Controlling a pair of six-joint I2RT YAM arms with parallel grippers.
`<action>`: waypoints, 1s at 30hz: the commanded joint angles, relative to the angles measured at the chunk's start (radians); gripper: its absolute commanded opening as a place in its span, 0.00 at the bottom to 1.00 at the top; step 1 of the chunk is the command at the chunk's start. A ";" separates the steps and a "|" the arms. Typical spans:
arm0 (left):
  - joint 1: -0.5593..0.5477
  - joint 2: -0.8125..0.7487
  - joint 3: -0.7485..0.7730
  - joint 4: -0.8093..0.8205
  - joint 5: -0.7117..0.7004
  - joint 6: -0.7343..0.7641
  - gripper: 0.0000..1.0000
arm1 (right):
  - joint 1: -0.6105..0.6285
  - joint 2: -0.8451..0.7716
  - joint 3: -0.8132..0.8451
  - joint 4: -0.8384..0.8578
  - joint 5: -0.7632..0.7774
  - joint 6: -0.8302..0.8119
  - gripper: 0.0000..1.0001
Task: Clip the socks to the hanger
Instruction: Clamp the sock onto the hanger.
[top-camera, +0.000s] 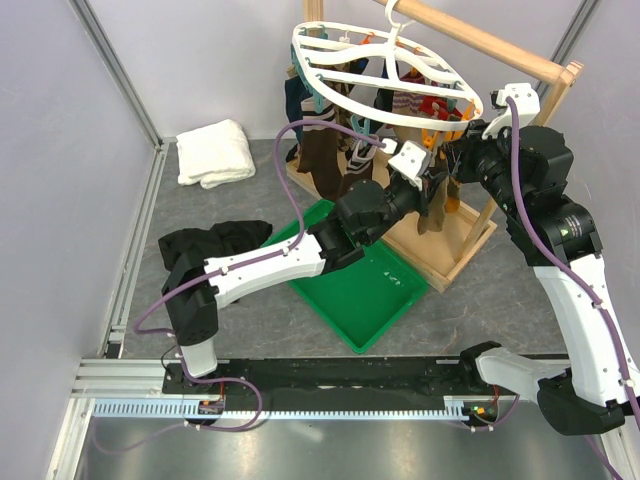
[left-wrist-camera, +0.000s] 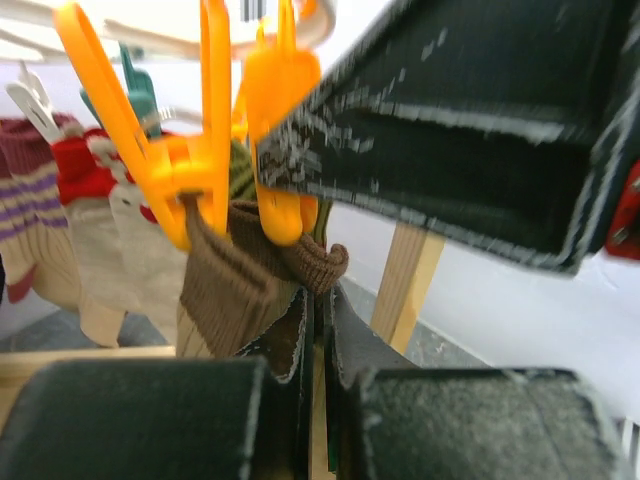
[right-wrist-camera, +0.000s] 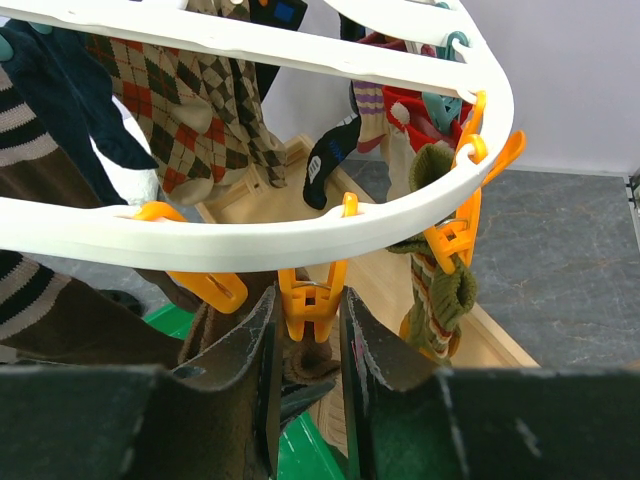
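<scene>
Left wrist view: clipping step | left jaws pinch brown ribbed sock (left-wrist-camera: 235, 290) cuff | right jaws seem to squeeze orange plastic clip (right-wrist-camera: 311, 296) on white oval plastic hanger (right-wrist-camera: 250, 236) | next: seat cuff in clip

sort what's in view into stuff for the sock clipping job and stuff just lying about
For the job: hanger, orange clip, brown sock, hung socks.
Lying about: white towel, black cloth.
</scene>
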 joint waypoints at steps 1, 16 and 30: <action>-0.001 0.010 0.056 0.067 -0.041 0.052 0.02 | 0.003 -0.017 0.003 -0.004 0.016 0.011 0.00; -0.001 0.017 0.090 0.061 -0.029 0.085 0.02 | 0.003 -0.012 -0.001 -0.001 0.014 0.016 0.00; -0.003 0.008 0.099 0.062 -0.029 0.105 0.02 | 0.003 -0.015 -0.012 -0.001 0.048 0.017 0.00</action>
